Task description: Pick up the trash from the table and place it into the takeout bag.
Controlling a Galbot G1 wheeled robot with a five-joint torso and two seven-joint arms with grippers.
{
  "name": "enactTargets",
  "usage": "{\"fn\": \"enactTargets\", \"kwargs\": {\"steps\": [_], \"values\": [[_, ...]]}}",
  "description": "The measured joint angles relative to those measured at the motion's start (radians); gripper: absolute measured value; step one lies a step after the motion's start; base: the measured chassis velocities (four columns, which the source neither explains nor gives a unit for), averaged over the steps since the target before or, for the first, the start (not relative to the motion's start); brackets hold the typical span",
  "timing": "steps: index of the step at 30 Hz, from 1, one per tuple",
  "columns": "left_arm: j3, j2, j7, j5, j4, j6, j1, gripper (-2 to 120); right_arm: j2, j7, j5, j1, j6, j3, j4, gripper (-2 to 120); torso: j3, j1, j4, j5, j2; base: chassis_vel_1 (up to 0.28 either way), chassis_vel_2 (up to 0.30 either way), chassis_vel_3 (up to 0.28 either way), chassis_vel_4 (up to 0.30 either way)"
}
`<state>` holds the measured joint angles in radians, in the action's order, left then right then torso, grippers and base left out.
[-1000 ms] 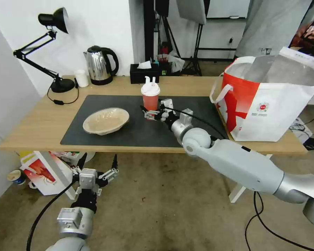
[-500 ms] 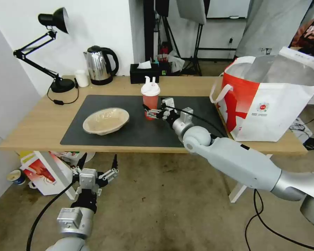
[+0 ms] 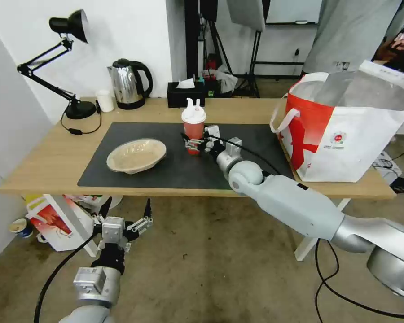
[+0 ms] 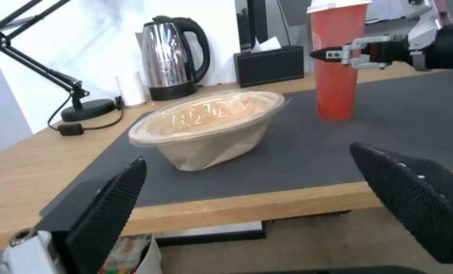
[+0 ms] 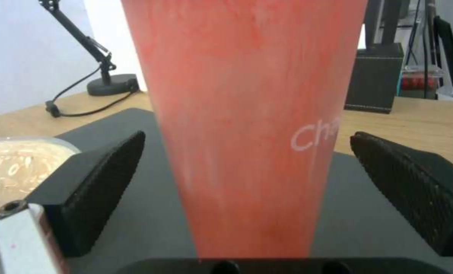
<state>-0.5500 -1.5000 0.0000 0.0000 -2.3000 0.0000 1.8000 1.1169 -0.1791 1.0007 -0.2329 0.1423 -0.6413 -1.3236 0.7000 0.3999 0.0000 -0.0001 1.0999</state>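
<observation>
A red translucent cup with a white lid and straws stands upright on the dark mat of the table. My right gripper is open around its lower part, one finger on each side; the right wrist view shows gaps between the cup and both fingers. The tan oval lidded container lies on the mat left of the cup. The red-and-white takeout bag stands open at the table's right end. My left gripper hangs open below the table's front edge, holding nothing.
Along the table's back edge stand a black desk lamp, a steel kettle, a small white cup and a black tissue box. A white box with red print sits on the floor under the table's left end.
My right gripper has stayed almost in place, its fingers still on both sides of the red cup; mainly the arm behind it has swung. The left arm has not moved.
</observation>
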Motion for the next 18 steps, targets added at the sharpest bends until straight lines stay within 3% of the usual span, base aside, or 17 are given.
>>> {"fn": "enactTargets", "kwargs": {"steps": [14,18], "values": [[0.000,0.000,0.000,0.000,0.000,0.000,0.000,100,0.044,0.015,-0.028,0.002,0.011,0.016,0.087,100,0.000,0.000,0.0000,0.0000,0.000,0.000,0.000,0.000,0.000],[0.000,0.000,0.000,0.000,0.000,0.000,0.000,100,0.049,0.019,-0.035,0.002,0.023,0.024,0.104,91,0.000,0.000,0.0000,0.0001,0.000,0.000,0.000,0.000,0.000]]}}
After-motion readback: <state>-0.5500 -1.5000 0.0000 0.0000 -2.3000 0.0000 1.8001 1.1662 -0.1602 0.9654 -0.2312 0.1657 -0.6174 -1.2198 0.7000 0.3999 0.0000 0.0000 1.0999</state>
